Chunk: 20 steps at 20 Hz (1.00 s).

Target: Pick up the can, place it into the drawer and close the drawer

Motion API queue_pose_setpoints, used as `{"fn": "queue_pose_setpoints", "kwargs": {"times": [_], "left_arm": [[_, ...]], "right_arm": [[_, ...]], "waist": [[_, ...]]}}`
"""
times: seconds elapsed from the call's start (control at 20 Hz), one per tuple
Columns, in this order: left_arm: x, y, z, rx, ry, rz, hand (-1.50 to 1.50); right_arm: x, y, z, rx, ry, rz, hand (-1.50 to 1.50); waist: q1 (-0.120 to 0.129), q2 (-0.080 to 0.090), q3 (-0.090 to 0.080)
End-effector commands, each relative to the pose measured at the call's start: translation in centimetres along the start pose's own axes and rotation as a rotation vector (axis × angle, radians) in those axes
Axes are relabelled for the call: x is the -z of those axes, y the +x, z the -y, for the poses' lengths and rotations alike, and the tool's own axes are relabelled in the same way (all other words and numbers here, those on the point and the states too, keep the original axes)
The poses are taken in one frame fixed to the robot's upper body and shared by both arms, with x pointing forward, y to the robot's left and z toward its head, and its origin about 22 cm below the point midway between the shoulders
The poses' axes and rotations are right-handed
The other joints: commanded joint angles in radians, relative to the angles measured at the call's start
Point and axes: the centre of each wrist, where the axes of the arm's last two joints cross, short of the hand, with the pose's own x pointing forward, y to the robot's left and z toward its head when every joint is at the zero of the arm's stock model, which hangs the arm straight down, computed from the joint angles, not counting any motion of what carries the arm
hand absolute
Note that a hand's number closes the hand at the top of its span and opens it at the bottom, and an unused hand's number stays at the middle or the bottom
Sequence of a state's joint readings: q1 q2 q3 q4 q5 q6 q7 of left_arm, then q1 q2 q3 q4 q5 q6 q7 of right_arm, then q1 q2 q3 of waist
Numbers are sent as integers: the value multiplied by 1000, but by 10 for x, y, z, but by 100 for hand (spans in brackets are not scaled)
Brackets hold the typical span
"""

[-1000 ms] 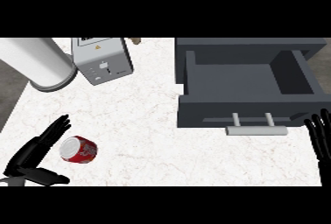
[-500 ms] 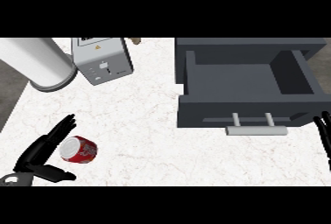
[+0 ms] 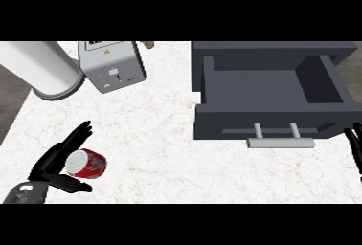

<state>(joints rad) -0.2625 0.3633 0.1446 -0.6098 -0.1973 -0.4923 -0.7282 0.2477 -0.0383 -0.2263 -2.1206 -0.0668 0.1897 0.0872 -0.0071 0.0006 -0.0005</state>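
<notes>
A red can (image 3: 89, 163) with a silver lid stands upright on the white marble counter, low at the left. My left hand (image 3: 52, 164) is right beside it. Its straight fingers run along the can's left side and the thumb reaches under the can from below. The dark grey drawer (image 3: 268, 117) stands pulled open at the upper right, nothing inside, its pale handle (image 3: 280, 142) facing me. My right hand (image 3: 354, 144) shows only as straight fingers at the right edge, just right of the drawer's front.
A big white cylinder (image 3: 39, 67) stands at the back left corner. A grey box-shaped appliance (image 3: 112, 64) sits beside it. The counter's left edge runs close to the left hand. Bare marble (image 3: 155, 143) lies between the can and the drawer.
The left hand has closed in on the can from the left, its thumb now under it. The right hand has slid toward the right edge. The can has not moved.
</notes>
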Motion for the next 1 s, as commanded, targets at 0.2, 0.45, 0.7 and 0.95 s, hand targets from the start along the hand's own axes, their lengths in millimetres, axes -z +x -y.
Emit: {"fn": "queue_pose_setpoints", "kwargs": {"times": [0.2,0.45,0.7,0.95], "left_arm": [[5,-7,12,-38,-64,59,-150],[33,-1,34,-44,-124,75,-150],[36,5,36,-75,-129,92,150],[37,13,33,-128,-172,116,150]], "right_arm": [[5,6,13,4,4,1,-150],[-4,-4,0,6,-10,12,-150],[-7,1,-1,2,-13,7,-150],[-16,10,3,17,-11,6,-150]], "waist": [[2,0,0],[0,0,0],[2,-1,0],[3,-2,0]]}}
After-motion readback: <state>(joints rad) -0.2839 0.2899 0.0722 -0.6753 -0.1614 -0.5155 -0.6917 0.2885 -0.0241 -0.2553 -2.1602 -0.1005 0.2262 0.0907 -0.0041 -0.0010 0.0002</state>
